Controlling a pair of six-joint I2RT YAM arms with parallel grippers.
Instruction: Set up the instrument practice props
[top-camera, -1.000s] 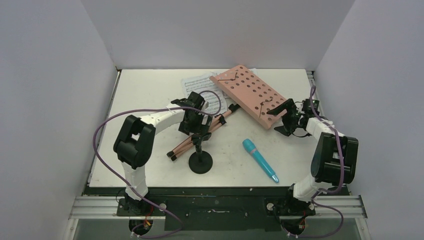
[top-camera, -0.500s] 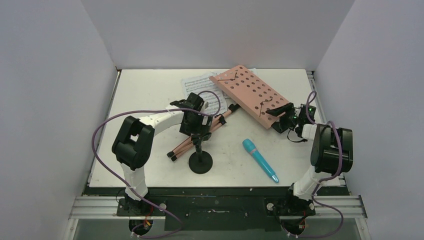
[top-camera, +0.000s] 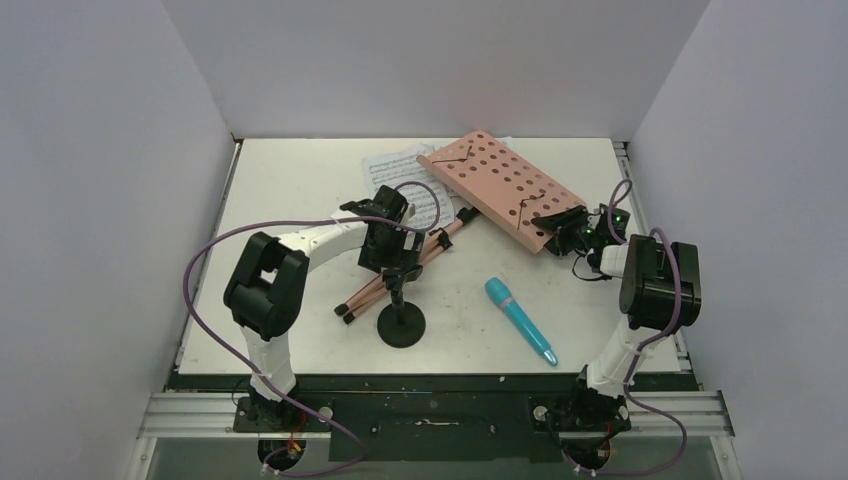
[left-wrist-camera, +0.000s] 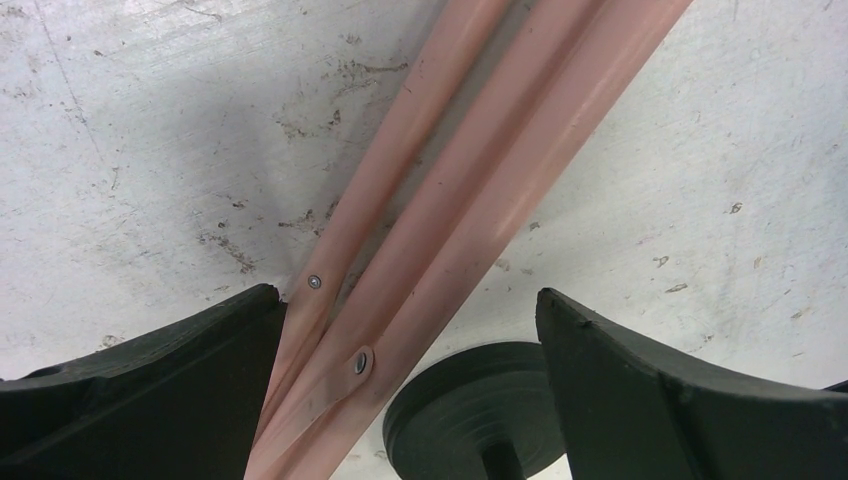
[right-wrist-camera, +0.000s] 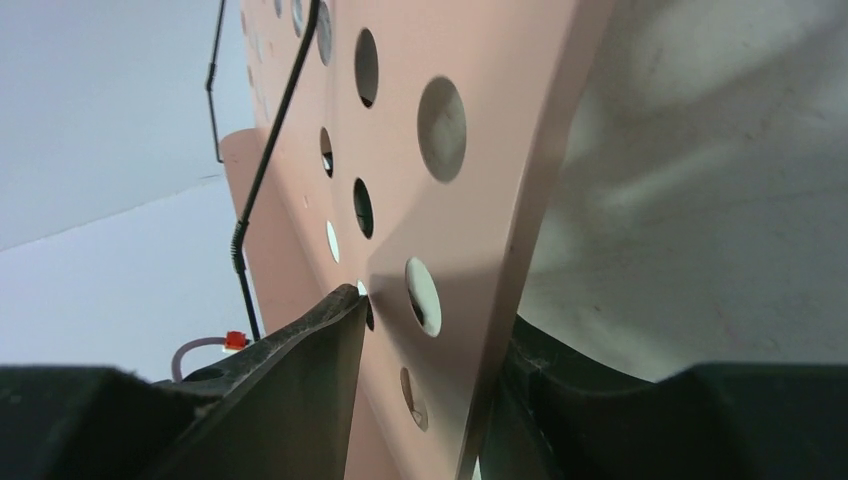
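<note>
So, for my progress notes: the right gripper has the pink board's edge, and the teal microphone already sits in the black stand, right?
No. The top view shows the teal microphone lying on the table, apart from the black stand. The right gripper does hold the pink board by its edge.

The pink perforated music stand (top-camera: 500, 190) lies down at far right, legs folded together toward near-left. Sheet music (top-camera: 395, 170), perhaps two pages, lies partly beneath it. The teal microphone (top-camera: 519, 319) lies near-right; the black mic stand (top-camera: 401, 325) stands upright at near centre.
</note>
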